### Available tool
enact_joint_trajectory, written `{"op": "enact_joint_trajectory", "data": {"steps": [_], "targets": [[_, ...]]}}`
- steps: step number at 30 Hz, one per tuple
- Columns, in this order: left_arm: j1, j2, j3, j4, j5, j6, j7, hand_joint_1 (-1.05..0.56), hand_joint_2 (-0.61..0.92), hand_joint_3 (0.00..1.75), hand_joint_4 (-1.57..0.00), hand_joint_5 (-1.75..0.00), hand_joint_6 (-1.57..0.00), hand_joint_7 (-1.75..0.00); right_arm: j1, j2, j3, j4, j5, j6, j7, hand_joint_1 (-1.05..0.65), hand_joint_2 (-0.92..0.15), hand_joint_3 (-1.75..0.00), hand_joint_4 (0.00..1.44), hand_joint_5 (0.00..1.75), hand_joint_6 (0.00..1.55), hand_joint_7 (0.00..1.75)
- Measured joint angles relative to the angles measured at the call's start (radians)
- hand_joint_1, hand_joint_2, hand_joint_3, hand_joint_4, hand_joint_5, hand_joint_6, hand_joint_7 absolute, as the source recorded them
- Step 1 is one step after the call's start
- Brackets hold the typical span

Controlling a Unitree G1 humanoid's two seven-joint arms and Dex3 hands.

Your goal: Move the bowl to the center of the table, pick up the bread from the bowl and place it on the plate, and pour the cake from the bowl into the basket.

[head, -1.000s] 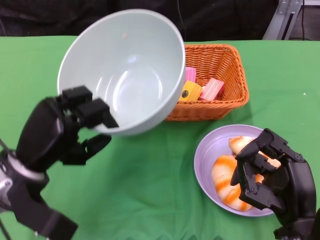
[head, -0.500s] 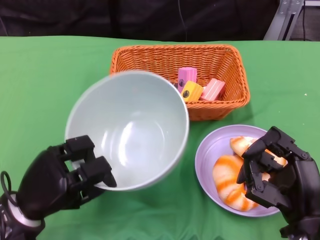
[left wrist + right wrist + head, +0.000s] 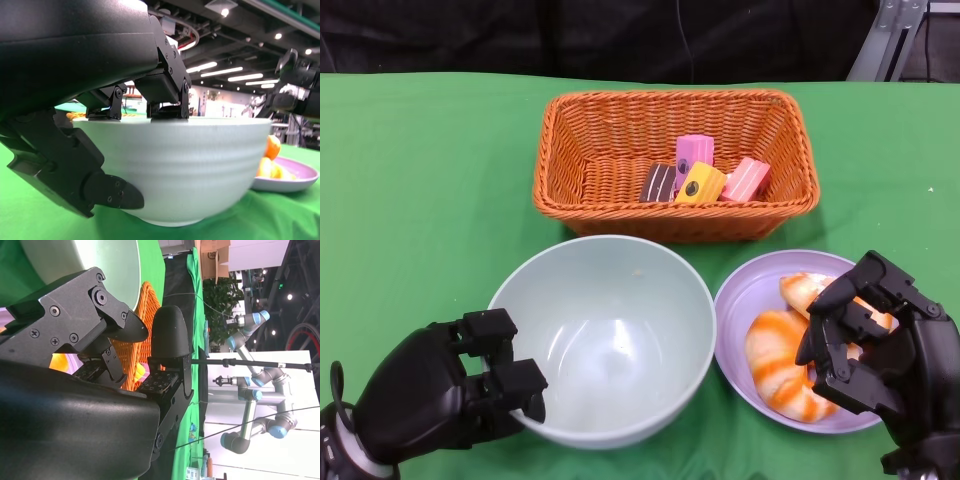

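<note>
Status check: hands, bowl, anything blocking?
Left hand grips the bowl rim; bowl empty, upright on the cloth. Right hand curled over bread on plate. Cakes in basket. Nothing blocking.

No text, label, brand or number can be read in any view; the cardboard box [image 3: 214,259] in the right wrist view bears a dark mark too small to make out

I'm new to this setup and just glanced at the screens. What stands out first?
The big pale bowl stands out, empty and upright on the green table, its near rim gripped by the left hand. Behind it an orange basket holds small coloured cakes. The right hand hovers over bread on a lilac plate.
</note>
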Motion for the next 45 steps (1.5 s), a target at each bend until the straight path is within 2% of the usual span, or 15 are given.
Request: {"op": "enact_joint_trajectory", "data": {"steps": [4,8,10,13,15,17,19,22,24,28,31,35,38,43,45], "targets": [[-0.027,-0.003,-0.025,0.037,-0.031,0.02,-0.024,0.06,0.85,0.07,-0.68,-1.74,-0.62,-1.72,0.002,0.003,0.009,-0.011,-0.006,0.01,-0.014,-0.08,-0.55,-1.15,0.81,1.75,0.7,1.48],[-0.036,-0.007,-0.039,0.065,-0.074,0.037,-0.102,-0.01,0.84,0.05,-0.65,-1.75,-0.58,-1.72,0.004,0.005,0.016,-0.012,-0.014,0.018,-0.02,-0.08,-0.55,-1.16,0.81,1.75,0.69,1.48],[-0.036,-0.007,-0.041,0.073,-0.093,0.042,-0.14,0.0,0.84,0.03,-0.63,-1.75,-0.64,-1.57,0.004,0.005,0.016,-0.012,-0.014,0.018,-0.02,-0.08,-0.55,-1.16,0.81,1.75,0.69,1.48],[-0.036,-0.008,-0.041,0.074,-0.134,0.044,-0.201,-0.1,0.81,0.0,-0.7,-1.52,-1.03,-0.6,0.004,0.005,0.016,-0.012,-0.01,0.018,-0.012,-0.08,-0.55,-1.16,0.8,1.75,0.68,1.47],[-0.036,-0.008,-0.04,0.071,-0.161,0.042,-0.242,-0.16,0.81,0.0,-0.75,-1.27,-1.15,-0.25,0.004,0.005,0.016,-0.011,-0.01,0.018,-0.005,-0.08,-0.55,-1.16,0.8,1.75,0.69,1.47],[-0.036,-0.007,-0.04,0.063,-0.17,0.034,-0.261,-0.24,0.85,0.0,-0.85,-0.73,-1.12,-0.07,0.004,0.005,0.016,-0.011,-0.011,0.018,-0.005,-0.09,-0.55,-1.16,0.81,1.75,0.69,1.47],[-0.036,-0.007,-0.042,0.055,-0.182,0.017,-0.273,-0.29,0.86,0.0,-0.9,-0.34,-1.04,-0.01,0.004,0.005,0.015,-0.011,-0.014,0.018,-0.01,-0.08,-0.55,-1.17,0.81,1.75,0.7,1.48],[-0.044,-0.004,-0.05,0.049,-0.184,-0.007,-0.285,-0.35,0.84,0.0,-0.79,-0.11,-0.89,0.0,0.004,0.007,0.015,-0.011,-0.015,0.018,-0.018,-0.08,-0.55,-1.17,0.82,1.75,0.7,1.49],[-0.056,0.002,-0.066,0.047,-0.182,-0.025,-0.288,-0.39,0.83,0.0,-0.72,-0.05,-0.81,0.0,0.004,0.006,0.015,-0.011,-0.015,0.018,-0.018,-0.08,-0.55,-1.17,0.82,1.75,0.7,1.49],[-0.065,0.022,-0.091,0.036,-0.173,-0.076,-0.277,-0.74,0.91,0.04,-0.54,-0.01,-0.6,0.0,0.004,0.006,0.015,-0.011,-0.015,0.018,-0.018,-0.09,-0.55,-1.18,0.82,1.75,0.69,1.5],[-0.065,0.029,-0.098,0.037,-0.176,-0.134,-0.262,-0.99,0.92,0.17,-0.37,0.0,-0.42,0.0,0.004,0.006,0.015,-0.009,-0.015,0.018,-0.017,-0.1,-0.54,-1.18,0.83,1.75,0.69,1.51],[-0.065,0.027,-0.067,0.06,-0.244,-0.259,-0.279,-1.05,0.92,0.36,-0.12,0.0,-0.21,0.0,0.003,0.006,0.015,0.001,-0.013,0.017,-0.014,-0.1,-0.54,-1.18,0.83,1.75,0.69,1.52],[-0.064,0.025,-0.027,0.118,-0.356,-0.396,-0.417,-1.05,0.92,0.46,-0.01,0.0,-0.09,0.0,0.002,0.007,0.015,0.003,-0.01,0.017,-0.011,-0.09,-0.54,-1.18,0.83,1.75,0.69,1.52],[-0.063,-0.02,0.089,0.298,-0.629,-0.581,-0.81,-1.05,0.92,0.49,0.0,0.0,-0.07,0.0,0.002,0.007,0.014,0.009,-0.01,0.016,-0.007,-0.09,-0.54,-1.17,0.83,1.75,0.69,1.52],[-0.057,-0.042,0.155,0.337,-0.744,-0.598,-0.975,-0.99,0.92,0.39,-0.16,-0.07,-0.18,-0.04,0.002,0.007,0.014,0.01,-0.01,0.016,-0.006,-0.09,-0.55,-1.17,0.83,1.75,0.69,1.52]]}}
